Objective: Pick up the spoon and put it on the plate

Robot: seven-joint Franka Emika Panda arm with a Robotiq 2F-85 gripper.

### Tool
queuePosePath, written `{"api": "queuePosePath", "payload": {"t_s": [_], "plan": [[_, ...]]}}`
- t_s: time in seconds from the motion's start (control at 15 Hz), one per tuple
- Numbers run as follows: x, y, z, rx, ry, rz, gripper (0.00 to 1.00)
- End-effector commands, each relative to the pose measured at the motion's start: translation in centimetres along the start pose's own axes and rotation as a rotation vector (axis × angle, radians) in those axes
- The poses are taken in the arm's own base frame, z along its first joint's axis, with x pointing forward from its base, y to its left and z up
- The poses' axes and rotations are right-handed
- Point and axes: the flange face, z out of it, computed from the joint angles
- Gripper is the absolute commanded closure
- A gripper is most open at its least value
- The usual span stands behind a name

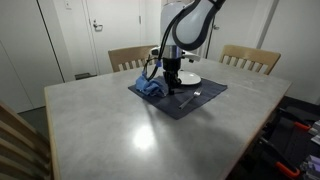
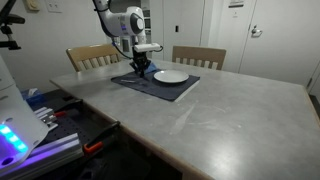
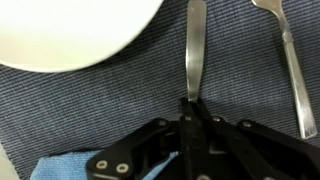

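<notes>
My gripper [image 3: 192, 103] is shut on the neck of a silver utensil, apparently the spoon; its far end is cut off at the top of the wrist view. It lies flat on the dark blue placemat [image 3: 100, 110]. The white plate [image 3: 70, 30] sits just to the upper left of it on the mat. In both exterior views the gripper [image 1: 172, 86] [image 2: 143, 69] is down at the mat beside the plate [image 1: 188, 78] [image 2: 170, 76].
A second silver utensil [image 3: 292, 65] lies on the mat to the right of the held one. A crumpled blue cloth [image 1: 150, 88] [image 3: 60, 168] lies on the mat by the gripper. Wooden chairs [image 1: 250, 58] stand behind the grey table [image 1: 110, 130].
</notes>
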Motion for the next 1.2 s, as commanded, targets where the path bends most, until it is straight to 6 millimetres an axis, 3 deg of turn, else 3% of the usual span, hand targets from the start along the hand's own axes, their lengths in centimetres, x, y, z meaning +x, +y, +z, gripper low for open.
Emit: {"api": "queuePosePath", "payload": {"t_s": [0.0,0.67,1.13], "plan": [[-0.5,-0.1,0.1,0.006,-0.005,-0.013,0.98],[-2.9,-0.3,-2.0,0.051,-0.106,0.025,0.98],[-5.5,1.3,-3.4,0.023,-0.115,0.104,0.98]]}}
